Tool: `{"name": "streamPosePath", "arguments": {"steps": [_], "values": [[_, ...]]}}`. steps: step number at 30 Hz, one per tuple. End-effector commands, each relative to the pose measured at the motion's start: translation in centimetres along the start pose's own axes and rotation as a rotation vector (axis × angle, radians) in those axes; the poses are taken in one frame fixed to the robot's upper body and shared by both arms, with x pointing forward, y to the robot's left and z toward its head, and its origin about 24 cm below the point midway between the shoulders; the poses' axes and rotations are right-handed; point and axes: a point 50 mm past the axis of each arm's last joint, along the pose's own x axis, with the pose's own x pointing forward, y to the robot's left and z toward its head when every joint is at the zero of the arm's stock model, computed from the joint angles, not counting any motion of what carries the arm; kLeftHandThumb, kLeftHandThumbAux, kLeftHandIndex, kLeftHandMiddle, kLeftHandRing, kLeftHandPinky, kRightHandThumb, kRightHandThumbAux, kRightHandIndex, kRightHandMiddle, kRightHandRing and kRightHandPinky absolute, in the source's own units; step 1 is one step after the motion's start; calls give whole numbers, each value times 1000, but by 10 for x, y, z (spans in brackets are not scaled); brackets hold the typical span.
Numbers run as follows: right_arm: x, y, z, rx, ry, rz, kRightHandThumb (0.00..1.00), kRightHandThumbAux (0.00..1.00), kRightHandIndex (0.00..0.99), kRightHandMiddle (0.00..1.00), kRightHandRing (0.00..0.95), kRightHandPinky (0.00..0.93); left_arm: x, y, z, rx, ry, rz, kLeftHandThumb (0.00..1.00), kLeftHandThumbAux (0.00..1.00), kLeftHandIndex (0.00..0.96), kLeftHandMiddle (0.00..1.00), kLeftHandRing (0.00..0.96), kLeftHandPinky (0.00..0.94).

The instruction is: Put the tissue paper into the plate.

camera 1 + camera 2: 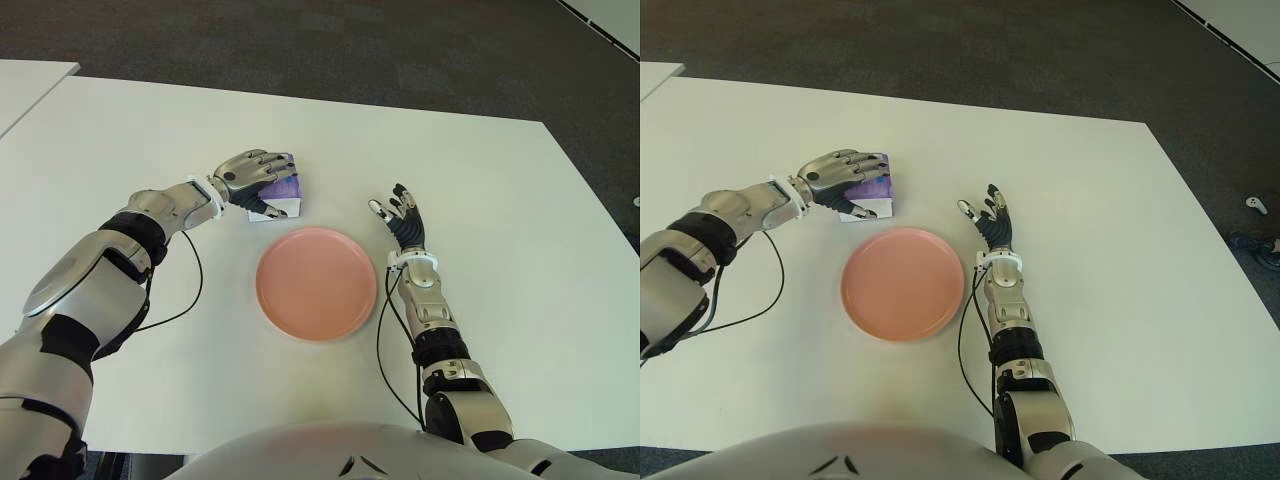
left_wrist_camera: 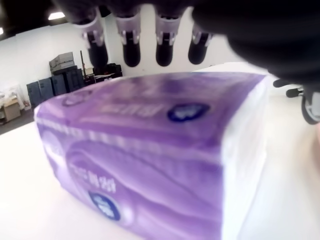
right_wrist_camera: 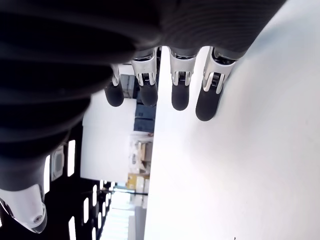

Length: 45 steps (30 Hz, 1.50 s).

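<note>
My left hand [image 1: 255,178] arches over the tissue pack [image 1: 281,192], fingers not yet clamped, ready to carry it to the plate [image 1: 316,283]; my right hand [image 1: 401,220] shows spread, empty, beside the plate's right.

Left arm reaches forward, left hand [image 1: 250,178] palm-down with fingers [image 2: 131,46] arched over something, not clamped, right hand [image 1: 400,218] extended forward, fingers straight and spread

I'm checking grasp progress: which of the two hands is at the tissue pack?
The left hand, fingers draped over the purple tissue pack; the right hand shows open and empty beside the pink plate.
</note>
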Motion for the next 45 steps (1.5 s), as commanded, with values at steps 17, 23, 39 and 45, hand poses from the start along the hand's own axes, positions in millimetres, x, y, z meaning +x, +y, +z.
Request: {"name": "streamPosePath", "arguments": {"steps": [17,23,39,45], "values": [[-9,-3,-29,-1,116,16,169,620,71,81,84,127,-4,-2,-8,129,28,3,78,234,0,0,0,0],[-10,-3,-30,3,121,15,179,610,78,87,89,132,-4,1,-12,178,57,37,63,233,0,0,0,0],[-11,-3,-31,5,124,25,182,600,78,89,90,133,-7,0,-16,209,102,61,29,255,0,0,0,0],[-11,-3,-31,5,124,29,182,599,78,89,89,132,-7,-2,-16,221,102,49,20,252,0,0,0,0]]}}
